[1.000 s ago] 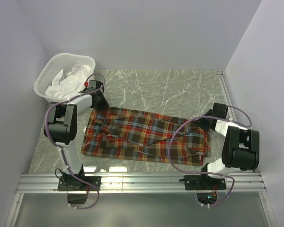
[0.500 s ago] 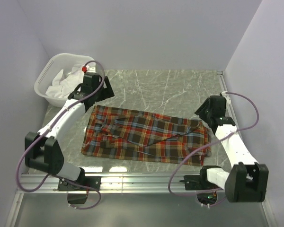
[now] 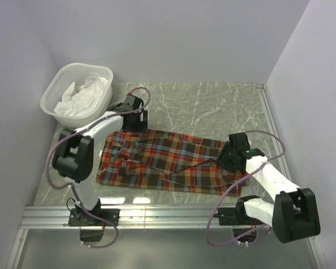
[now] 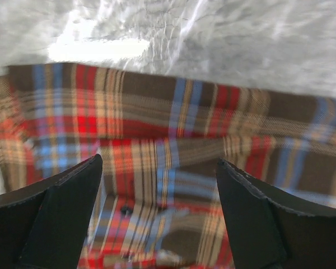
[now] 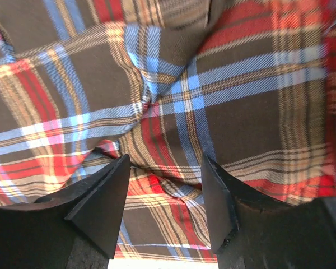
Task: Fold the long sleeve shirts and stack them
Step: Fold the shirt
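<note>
1. The left arm rises from its base to a bent elbow, then reaches forward and to the right. The left gripper hangs over the far edge of the plaid flannel shirt, toward its left end.
2. In the left wrist view, the left gripper has its jaws spread wide with nothing between them. Checked cloth and a small button lie below, and bare marble-patterned surface lies beyond the hem.
3. The right arm folds low at its elbow by the near edge. Its forearm slants forward and left, putting the right gripper over the right end of the shirt.
4. In the right wrist view, the right gripper has its jaws parted and grips nothing. It is close over a crease in the plaid.
5. The shirt lies folded into a long strip across the middle of the surface.
6. A white laundry basket holding crumpled white cloth stands at the far left corner, clear of the shirt.
7. Purple cables loop beside both arms, and the right arm's cable crosses over the shirt's right end.
</note>
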Controlling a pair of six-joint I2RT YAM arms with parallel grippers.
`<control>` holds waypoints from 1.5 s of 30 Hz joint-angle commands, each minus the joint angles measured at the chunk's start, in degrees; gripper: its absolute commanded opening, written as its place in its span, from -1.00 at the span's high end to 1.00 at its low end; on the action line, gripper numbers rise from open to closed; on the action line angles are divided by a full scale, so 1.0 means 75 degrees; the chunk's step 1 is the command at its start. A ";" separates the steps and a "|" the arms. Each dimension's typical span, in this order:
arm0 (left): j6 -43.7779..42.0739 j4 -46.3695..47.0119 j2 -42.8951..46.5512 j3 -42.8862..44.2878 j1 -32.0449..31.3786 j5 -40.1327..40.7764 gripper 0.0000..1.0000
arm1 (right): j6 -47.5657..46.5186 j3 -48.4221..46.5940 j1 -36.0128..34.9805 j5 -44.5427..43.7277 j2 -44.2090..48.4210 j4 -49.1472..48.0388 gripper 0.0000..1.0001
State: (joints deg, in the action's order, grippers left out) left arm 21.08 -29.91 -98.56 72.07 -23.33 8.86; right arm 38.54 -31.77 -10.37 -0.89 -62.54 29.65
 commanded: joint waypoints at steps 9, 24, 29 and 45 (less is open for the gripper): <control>0.1161 -0.0465 -0.1963 0.0984 0.0298 -0.0068 -0.64 | 0.0310 -0.0498 0.0082 0.0247 -0.1820 -0.0953 -0.15; 0.3165 0.1281 0.0587 -0.3104 0.0885 -0.3651 -0.67 | -0.1318 -0.7254 0.0281 -0.0105 -0.6997 0.0405 -0.16; 0.3528 0.1211 0.2133 -0.4170 0.0358 -0.3842 -0.76 | -0.2242 -1.0208 0.0048 0.0446 -0.8675 0.0828 -0.18; 0.1538 0.0285 0.1754 -0.1116 -0.0217 -0.1312 -0.65 | -0.1497 -0.5248 -0.0222 0.0083 -0.3454 -0.0437 -0.15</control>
State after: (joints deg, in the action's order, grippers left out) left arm 37.08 -27.11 -78.87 59.86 -24.95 -6.11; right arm 22.85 -77.93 -11.75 0.21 -92.36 27.83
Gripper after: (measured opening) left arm 0.843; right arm 0.586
